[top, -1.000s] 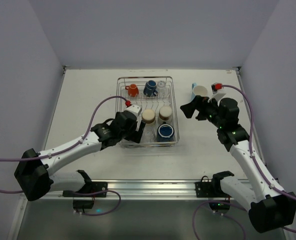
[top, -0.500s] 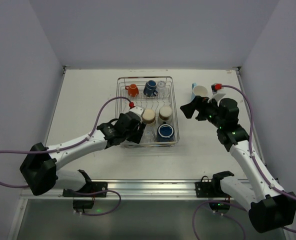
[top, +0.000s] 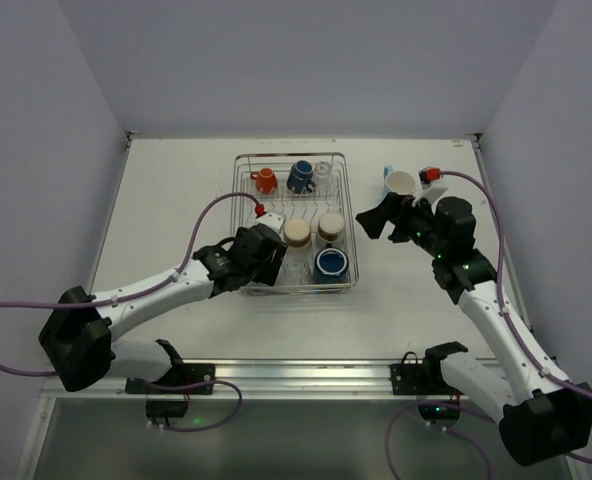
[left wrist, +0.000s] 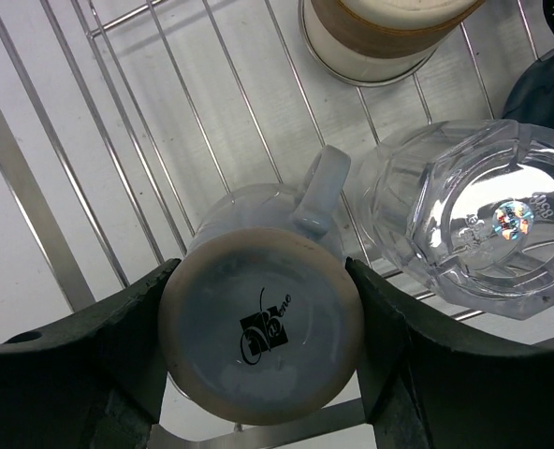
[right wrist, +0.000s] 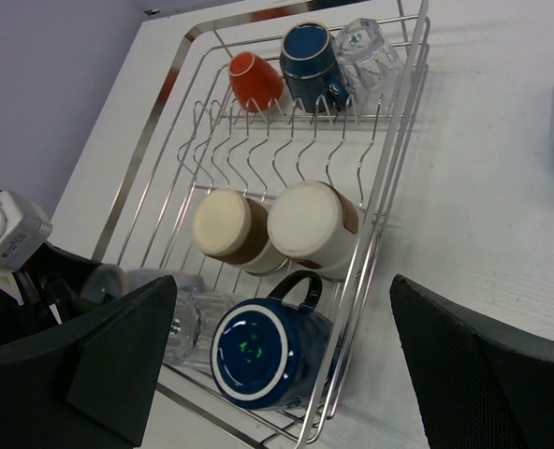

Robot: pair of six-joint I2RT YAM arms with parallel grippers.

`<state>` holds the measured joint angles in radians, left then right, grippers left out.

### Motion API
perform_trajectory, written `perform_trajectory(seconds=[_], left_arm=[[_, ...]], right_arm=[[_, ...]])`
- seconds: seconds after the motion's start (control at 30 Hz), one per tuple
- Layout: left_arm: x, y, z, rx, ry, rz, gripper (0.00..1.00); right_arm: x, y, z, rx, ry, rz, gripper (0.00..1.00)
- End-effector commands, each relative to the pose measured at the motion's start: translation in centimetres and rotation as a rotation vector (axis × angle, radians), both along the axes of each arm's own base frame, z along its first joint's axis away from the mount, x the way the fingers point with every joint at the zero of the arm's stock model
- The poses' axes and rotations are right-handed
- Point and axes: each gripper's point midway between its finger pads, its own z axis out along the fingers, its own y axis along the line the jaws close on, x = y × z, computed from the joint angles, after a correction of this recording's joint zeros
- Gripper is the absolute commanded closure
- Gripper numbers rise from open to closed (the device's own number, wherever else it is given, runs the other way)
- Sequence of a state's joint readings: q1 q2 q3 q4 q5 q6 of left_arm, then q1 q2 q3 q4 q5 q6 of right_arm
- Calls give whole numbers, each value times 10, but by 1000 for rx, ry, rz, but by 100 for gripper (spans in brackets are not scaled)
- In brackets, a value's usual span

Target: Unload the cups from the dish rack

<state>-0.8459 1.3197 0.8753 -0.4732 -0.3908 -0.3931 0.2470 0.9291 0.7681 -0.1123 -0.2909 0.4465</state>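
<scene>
Over on the left, the left gripper [left wrist: 260, 281] is down in the near-left corner of the dish rack [top: 290, 155]. Its two dark fingers [left wrist: 118, 346] are closed against opposite sides of a pale blue mug [left wrist: 261, 341]. The mug sits squarely between the jaws, upside down on the wires, with its base facing the wrist camera. That base is a pale glazed disc with a tan unglazed ring and a small black script logo. The handle sticks out away from the gripper, just beside a clear glass [left wrist: 473, 215]. This glass is faceted and also upended, with a shiny sticker on its bottom.

Further along the rack's middle row lie two cream-and-brown tumblers [right wrist: 225, 224], side by side with their cream bases up. In front of them, at the near-right corner, is a dark blue mug [right wrist: 258, 351], bottom up with its handle toward the tumblers. The far row holds an orange mug [top: 265, 180], a second dark blue mug [top: 300, 176] and a second clear glass [top: 323, 172].

To the right of the rack, the right gripper [top: 394, 210] hangs above the white table [top: 176, 200]. Its jaws are spread wide and hold nothing. A light blue cup [top: 400, 183] stands upright on the table close by it, showing a white inside.
</scene>
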Motion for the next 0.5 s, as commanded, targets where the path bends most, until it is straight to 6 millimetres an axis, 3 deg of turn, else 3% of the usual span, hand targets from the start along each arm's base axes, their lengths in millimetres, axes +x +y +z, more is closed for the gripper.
perform_trajectory(seconds=[0.0, 0.17, 0.3, 0.47], left_arm=[[20, -13, 57, -111, -138, 26, 92], [29, -17, 93, -151, -199, 30, 96], [35, -14, 123, -185, -259, 50, 98], [41, -10, 171, -296, -345, 87, 99]], right_arm=[[-8, 19, 29, 69, -60, 67, 1], [-23, 54, 43, 122, -88, 137, 1], [-38, 78, 64, 267, -153, 206, 2], [-57, 88, 81, 385, -229, 299, 5]])
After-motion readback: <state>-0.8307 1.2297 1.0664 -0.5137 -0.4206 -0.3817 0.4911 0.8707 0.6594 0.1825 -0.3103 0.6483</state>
